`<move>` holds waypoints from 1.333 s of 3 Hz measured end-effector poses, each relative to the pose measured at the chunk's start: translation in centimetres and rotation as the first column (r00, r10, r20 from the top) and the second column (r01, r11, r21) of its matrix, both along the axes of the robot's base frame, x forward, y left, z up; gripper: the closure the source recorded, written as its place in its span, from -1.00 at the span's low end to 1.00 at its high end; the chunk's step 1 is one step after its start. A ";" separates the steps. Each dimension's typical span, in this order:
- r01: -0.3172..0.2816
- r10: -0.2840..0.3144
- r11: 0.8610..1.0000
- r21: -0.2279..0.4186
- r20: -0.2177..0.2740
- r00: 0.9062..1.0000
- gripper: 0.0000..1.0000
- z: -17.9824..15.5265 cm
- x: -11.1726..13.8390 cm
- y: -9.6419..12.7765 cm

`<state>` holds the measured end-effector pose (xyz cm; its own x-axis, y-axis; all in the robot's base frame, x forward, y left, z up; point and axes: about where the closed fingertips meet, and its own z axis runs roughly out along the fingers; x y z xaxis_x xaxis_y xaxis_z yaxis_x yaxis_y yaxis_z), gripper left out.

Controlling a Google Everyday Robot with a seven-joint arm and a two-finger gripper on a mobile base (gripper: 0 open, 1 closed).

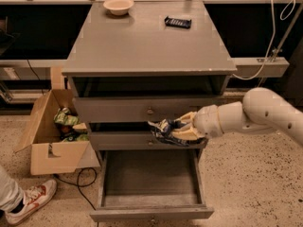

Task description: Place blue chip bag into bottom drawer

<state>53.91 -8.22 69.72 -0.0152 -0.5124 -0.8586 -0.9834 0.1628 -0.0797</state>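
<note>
The blue chip bag (163, 131), crinkled dark blue foil with pale print, is held in my gripper (179, 128), which is shut on it. The gripper comes in from the right on a white arm and holds the bag in front of the middle drawer's front, above the rear part of the bottom drawer (150, 214). The bottom drawer is pulled fully out; its wide flat tray shows nothing in it.
On the cabinet top (142, 41) are a pale bowl (118, 5) and a small flat black bar (178, 21). An open cardboard box (54, 148) with green snack bags stands on the floor at left. A person's shoe (31, 200) is at bottom left.
</note>
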 end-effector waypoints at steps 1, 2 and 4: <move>0.053 -0.055 0.997 -0.050 -0.038 0.998 1.00 -6.6 -0.1 -0.9; 0.126 -0.134 0.988 -0.087 -0.086 0.987 1.00 -13.1 0.2 -2.0; 0.173 -0.189 0.979 -0.109 -0.165 0.968 1.00 -20.2 -0.5 -2.5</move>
<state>53.43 -10.69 49.50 -0.2596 -0.5647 -0.7834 -0.9383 0.3394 0.0663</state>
